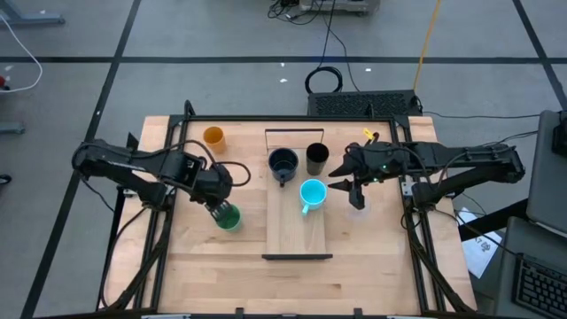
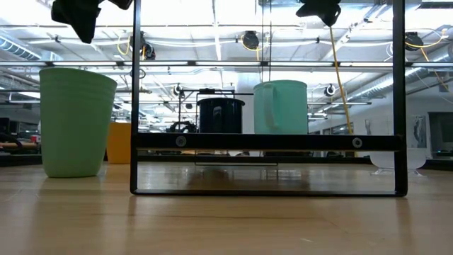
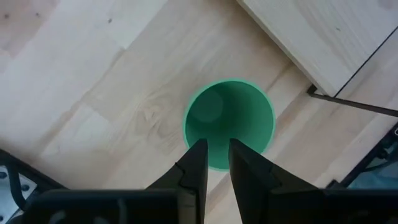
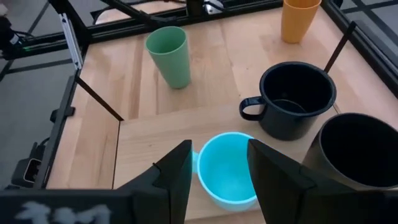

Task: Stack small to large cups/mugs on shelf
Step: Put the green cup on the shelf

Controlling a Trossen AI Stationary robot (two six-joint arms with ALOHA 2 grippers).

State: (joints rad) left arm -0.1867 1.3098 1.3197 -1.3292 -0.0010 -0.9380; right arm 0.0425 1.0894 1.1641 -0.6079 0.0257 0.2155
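The green cup (image 1: 229,216) (image 3: 229,122) stands upright on the tabletop left of the shelf (image 1: 299,232). My left gripper (image 3: 217,142) (image 1: 217,200) hovers above its rim, fingers narrowly open, clear of it in the low view (image 2: 76,17). On the shelf stand the bright blue mug (image 1: 312,194) (image 4: 227,169), the dark mug (image 1: 283,164) (image 4: 297,98) and the tall black cup (image 1: 317,158) (image 4: 359,149). My right gripper (image 4: 219,149) (image 1: 347,177) is open above the blue mug's right side. The orange cup (image 1: 213,137) stands at the far left. The small clear cup (image 1: 357,198) stands right of the shelf.
A dark metal frame (image 1: 168,190) runs along the table's left, far and right sides. The shelf's near end carries a dark strip (image 2: 269,142). Bare tabletop (image 1: 292,283) lies near the front edge. Cables and a dark box (image 1: 363,104) sit beyond the far edge.
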